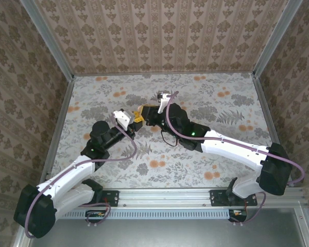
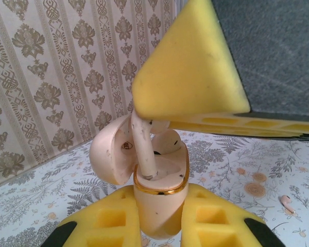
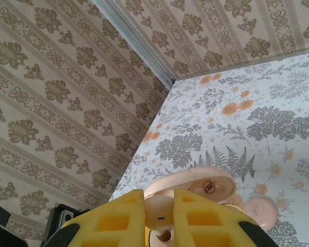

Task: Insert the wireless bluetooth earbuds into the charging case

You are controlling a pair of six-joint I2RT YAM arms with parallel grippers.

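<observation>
Left wrist: left gripper (image 2: 159, 231) clamping open charging case (image 2: 160, 203); right gripper (image 3: 159, 206), at 12 o'clock above case, pinching earbud (image 2: 144, 146) standing in case mouth. Should be pushing straight down; second earbud (image 2: 287, 204) lying on tabletop (image 2: 237, 159), 4 o'clock.

We see the cream case (image 2: 159, 208) standing upright, gold-rimmed mouth facing up, its lid (image 2: 110, 154) swung open to one side. The first earbud (image 2: 144, 149), the same cream, leans slightly with its stem reaching down into the case's mouth. The second earbud (image 2: 287, 202) lies on its side, well apart from the case.
</observation>
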